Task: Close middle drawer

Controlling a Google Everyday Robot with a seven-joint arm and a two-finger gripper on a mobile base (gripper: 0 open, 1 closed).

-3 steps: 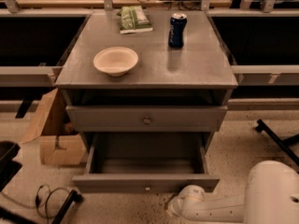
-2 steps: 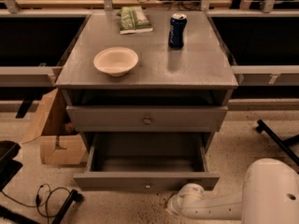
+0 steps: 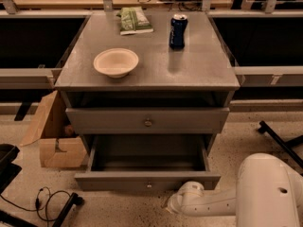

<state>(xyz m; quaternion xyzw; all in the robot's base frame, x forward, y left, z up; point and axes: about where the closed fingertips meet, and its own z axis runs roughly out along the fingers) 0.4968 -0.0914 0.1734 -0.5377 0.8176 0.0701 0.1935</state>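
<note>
Speckled floor (image 3: 255,138), middle drawer (image 3: 147,166) open and empty, pincer (image 3: 173,205) by its front (state unclear)

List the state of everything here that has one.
middle drawer: pulled out, empty.
upper drawer: pushed in, or nearly.
bowl: upright, empty.
can: upright.
cardboard box: flap open.
gripper: low, by the middle drawer's front.

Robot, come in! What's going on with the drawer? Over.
Gripper low, near the floor, by middle drawer front. Drawer pulled open. Nothing seen blocking it.
</note>
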